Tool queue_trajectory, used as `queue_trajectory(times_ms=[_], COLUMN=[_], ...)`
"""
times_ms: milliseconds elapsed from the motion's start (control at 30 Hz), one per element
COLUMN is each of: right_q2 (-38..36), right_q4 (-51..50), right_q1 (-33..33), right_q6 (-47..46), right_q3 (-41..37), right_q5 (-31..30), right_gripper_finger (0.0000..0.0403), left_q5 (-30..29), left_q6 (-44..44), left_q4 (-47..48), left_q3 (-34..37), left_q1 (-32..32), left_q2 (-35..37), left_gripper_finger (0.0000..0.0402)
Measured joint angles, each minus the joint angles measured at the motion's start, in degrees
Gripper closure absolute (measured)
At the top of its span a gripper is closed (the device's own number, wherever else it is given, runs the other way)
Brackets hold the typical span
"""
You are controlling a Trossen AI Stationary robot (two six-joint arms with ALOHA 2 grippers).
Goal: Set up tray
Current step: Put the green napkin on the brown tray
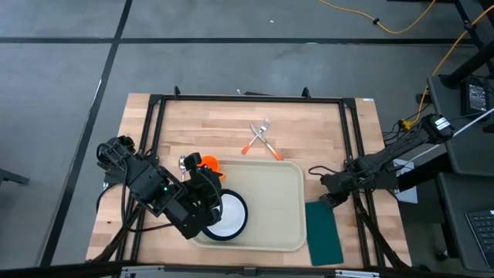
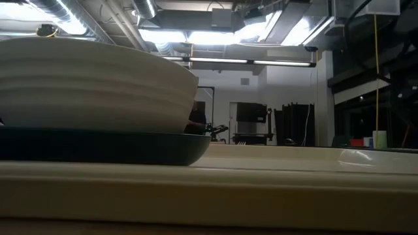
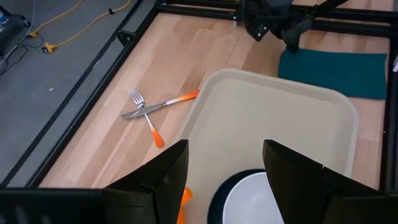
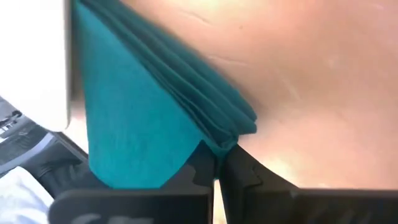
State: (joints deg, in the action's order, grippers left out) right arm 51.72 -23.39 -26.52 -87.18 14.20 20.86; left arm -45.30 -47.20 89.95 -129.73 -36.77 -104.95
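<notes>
The right pincer (image 1: 330, 198) is clamped on the corner of the green napkin (image 1: 324, 232), just beside the tray (image 1: 278, 205), whose long axis runs toward the left arm. Farther off, the left pincer (image 1: 210, 202) hangs apart over the plate (image 1: 226, 216).

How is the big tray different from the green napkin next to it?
The tray is cream, hard-looking and rimmed; the napkin is dark green, flat folded layers. The tray is much bigger. The tray carries a plate; the napkin's corner is pinched by the right gripper. Both are rectangles on the table.
</notes>
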Motion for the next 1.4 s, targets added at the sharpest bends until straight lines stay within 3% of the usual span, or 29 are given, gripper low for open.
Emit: queue_trajectory(times_ms=[467, 700, 1133, 1400], right_q2=[-0.06, -0.07, 0.59, 6.03], right_q4=[-23.52, -33.84, -35.69, -35.58], right_q1=[-0.02, -0.04, -0.03, -0.04], right_q6=[5.90, 8.28, 12.44, 17.99], right_q3=[15.03, 24.92, 37.96, 48.21], right_q5=[-3.91, -9.70, -17.34, -20.67], right_gripper_finger=[0.0394, 0.0394, 0.0394, 0.0394], left_q5=[0.42, 0.42, 0.42, 0.42], left_q6=[1.38, 1.49, 2.36, 2.56], left_q4=[-0.02, 0.02, 0.02, 0.04], left_q3=[0.00, 0.00, 0.00, 0.00], left_q1=[0.00, 0.00, 0.00, 0.00], left_q2=[0.00, 0.00, 0.02, 0.02], left_gripper_finger=[0.0201, 0.0201, 0.0201, 0.0201])
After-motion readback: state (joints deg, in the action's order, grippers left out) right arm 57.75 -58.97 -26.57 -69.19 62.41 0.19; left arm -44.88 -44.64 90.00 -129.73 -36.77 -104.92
